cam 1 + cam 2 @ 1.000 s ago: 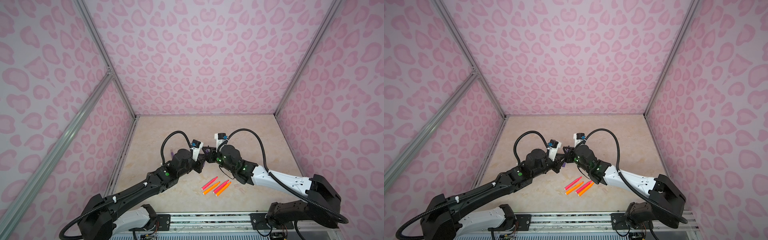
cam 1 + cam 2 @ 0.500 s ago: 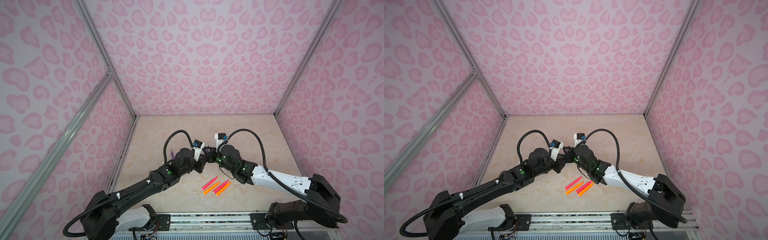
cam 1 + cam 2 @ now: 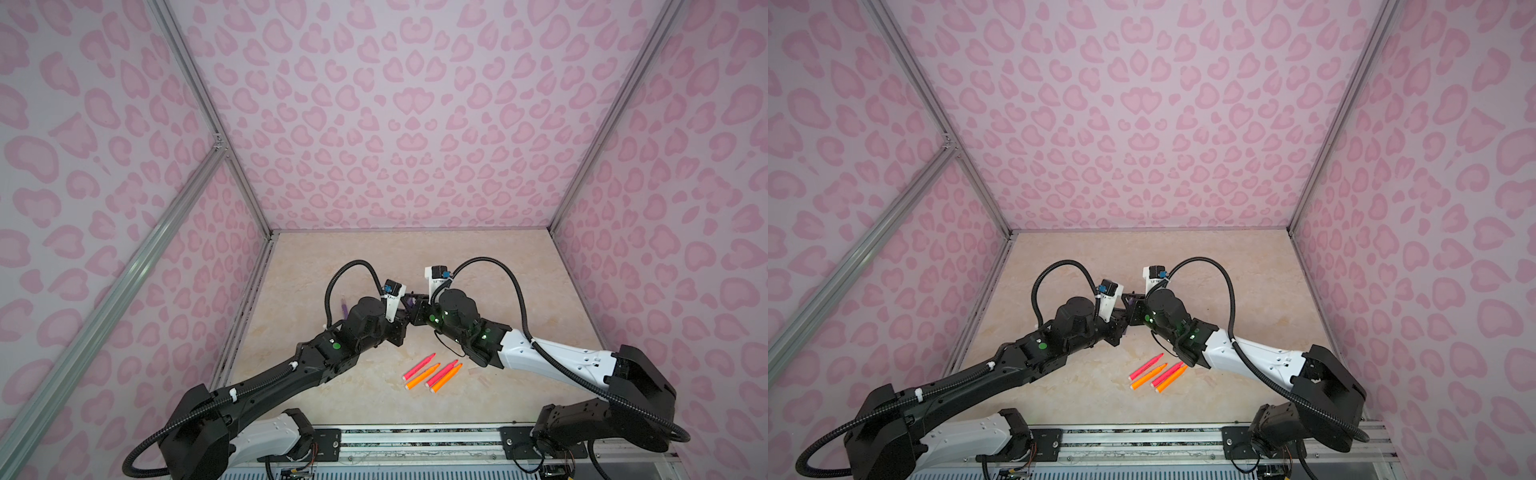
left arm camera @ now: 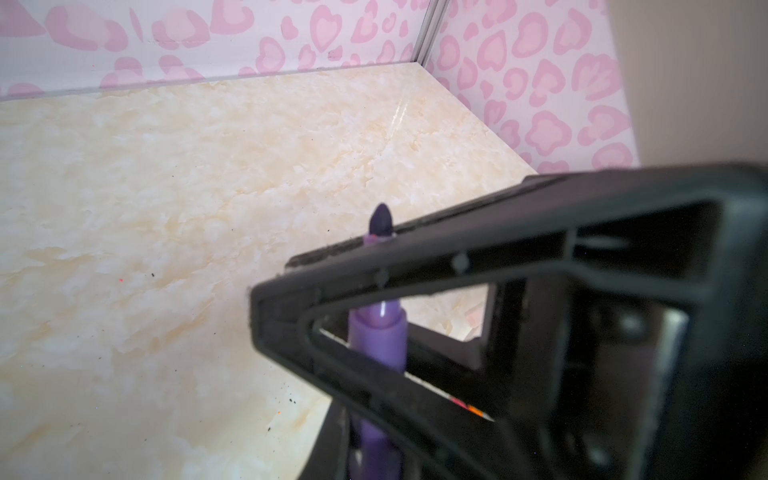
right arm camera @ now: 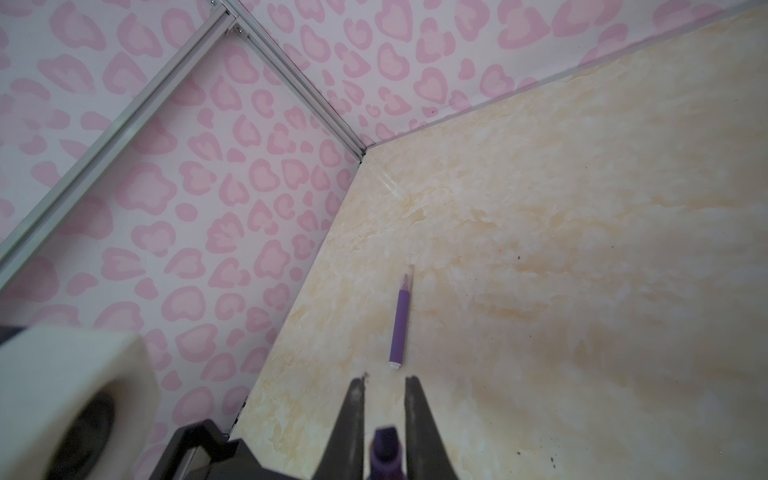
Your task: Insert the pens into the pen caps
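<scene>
The right tool [image 5: 385, 380] had its fingers a narrow gap apart, pinching the held purple pen [image 4: 376, 332] a little back from the finger ends. In the left wrist view this pen crossed those fingers near its neck. Its dark tapered tip stood clear of them with no cap on it.

The left tool's fingers were a narrow gap apart. The pen's barrel ran down between blurred dark shapes at the edge of the left wrist view, so it appeared to grip the lower barrel. The contact itself was not sharp.

Both tools met nose to nose above the middle of the surface [image 3: 374, 266], with the pen raised off it.

The capped purple pen [image 5: 399, 328] lay flat on the surface toward the left wall, apart from both tools. Its clear cap [image 5: 409, 276] sat over the tip.

Nearer the front edge, between the forearms, four uncapped pens lay side by side. In order they were the pink-red pen [image 3: 419, 366], orange pen [image 3: 423, 376], second pink-red pen [image 3: 441, 373] and second orange pen [image 3: 447, 378]. All tips pointed toward the far right.
</scene>
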`<action>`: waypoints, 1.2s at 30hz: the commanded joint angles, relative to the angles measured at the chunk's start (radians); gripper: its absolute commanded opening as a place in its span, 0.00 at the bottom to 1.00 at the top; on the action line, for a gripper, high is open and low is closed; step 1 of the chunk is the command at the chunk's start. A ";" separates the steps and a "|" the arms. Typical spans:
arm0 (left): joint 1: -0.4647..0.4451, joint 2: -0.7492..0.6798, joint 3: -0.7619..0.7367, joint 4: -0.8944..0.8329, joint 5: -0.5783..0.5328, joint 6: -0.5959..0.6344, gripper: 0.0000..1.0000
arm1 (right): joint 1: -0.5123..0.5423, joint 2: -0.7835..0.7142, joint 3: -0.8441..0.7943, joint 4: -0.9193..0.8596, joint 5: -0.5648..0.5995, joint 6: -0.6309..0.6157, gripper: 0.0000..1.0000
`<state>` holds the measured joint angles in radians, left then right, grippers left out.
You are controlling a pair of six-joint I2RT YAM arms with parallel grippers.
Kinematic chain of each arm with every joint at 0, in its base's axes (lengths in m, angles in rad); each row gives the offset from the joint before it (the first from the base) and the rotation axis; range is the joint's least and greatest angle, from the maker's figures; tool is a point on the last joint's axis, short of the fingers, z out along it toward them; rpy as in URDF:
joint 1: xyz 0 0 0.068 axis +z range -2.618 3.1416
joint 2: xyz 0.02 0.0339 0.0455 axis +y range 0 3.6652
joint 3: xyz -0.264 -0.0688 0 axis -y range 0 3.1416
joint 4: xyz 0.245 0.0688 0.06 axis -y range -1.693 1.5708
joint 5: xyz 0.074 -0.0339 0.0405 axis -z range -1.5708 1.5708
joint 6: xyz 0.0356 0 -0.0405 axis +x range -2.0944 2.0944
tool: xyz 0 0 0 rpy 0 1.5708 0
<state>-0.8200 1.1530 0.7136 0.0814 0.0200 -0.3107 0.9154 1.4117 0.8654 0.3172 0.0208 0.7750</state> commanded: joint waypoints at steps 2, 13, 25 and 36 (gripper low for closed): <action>0.010 -0.041 -0.006 0.077 -0.060 -0.039 0.03 | -0.001 -0.011 -0.012 -0.023 0.009 -0.005 0.50; 0.102 -0.146 -0.078 0.031 -0.255 -0.177 0.03 | 0.000 -0.194 0.011 -0.218 0.276 0.036 0.63; 0.197 -0.177 -0.107 0.008 -0.222 -0.210 0.03 | 0.059 -0.339 -0.139 -0.478 0.429 0.292 0.57; 0.197 -0.127 -0.085 0.003 -0.218 -0.193 0.03 | 0.196 -0.410 -0.302 -0.784 0.464 0.549 0.45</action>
<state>-0.6239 1.0206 0.6132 0.0738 -0.2081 -0.5163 1.1019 0.9882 0.5915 -0.3626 0.4778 1.2236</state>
